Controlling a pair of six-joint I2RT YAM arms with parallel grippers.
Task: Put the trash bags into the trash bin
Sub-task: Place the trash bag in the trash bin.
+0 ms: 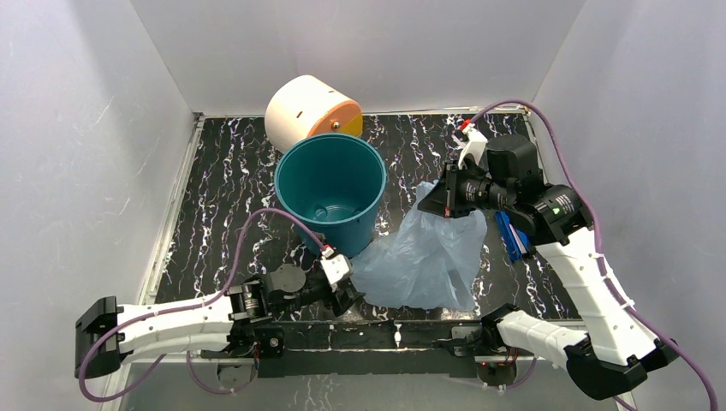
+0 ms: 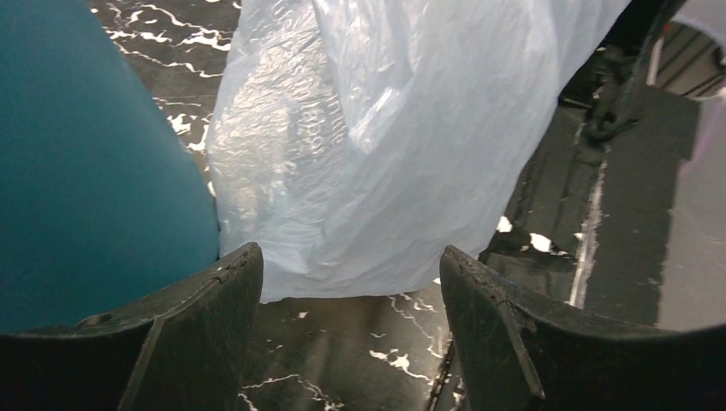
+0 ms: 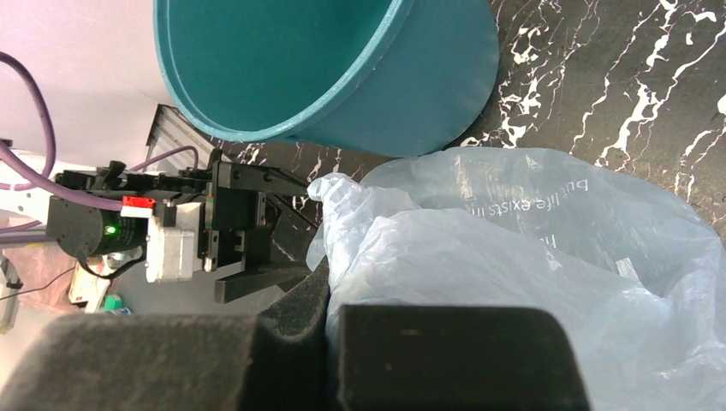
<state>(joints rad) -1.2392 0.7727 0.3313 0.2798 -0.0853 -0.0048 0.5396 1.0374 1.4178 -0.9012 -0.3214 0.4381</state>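
Note:
The pale blue translucent trash bag [image 1: 424, 257] hangs from my right gripper [image 1: 430, 199] and drapes down onto the table, right of the bin. The right gripper [image 3: 330, 282] is shut on the bag's upper edge [image 3: 514, 257]. The teal trash bin [image 1: 330, 190] stands upright and open, left of the bag; its rim shows in the right wrist view [image 3: 282, 77]. My left gripper [image 1: 349, 295] is open and above the table at the bag's lower left corner. In the left wrist view, the bag [image 2: 385, 145] lies just beyond the open gripper [image 2: 351, 282], with the bin's wall [image 2: 94, 171] to the left.
A cream and orange drum-shaped box [image 1: 310, 110] lies on its side behind the bin. A small dark blue flat object [image 1: 510, 235] lies under the right arm. White walls enclose the black marbled table [image 1: 223, 197] on three sides.

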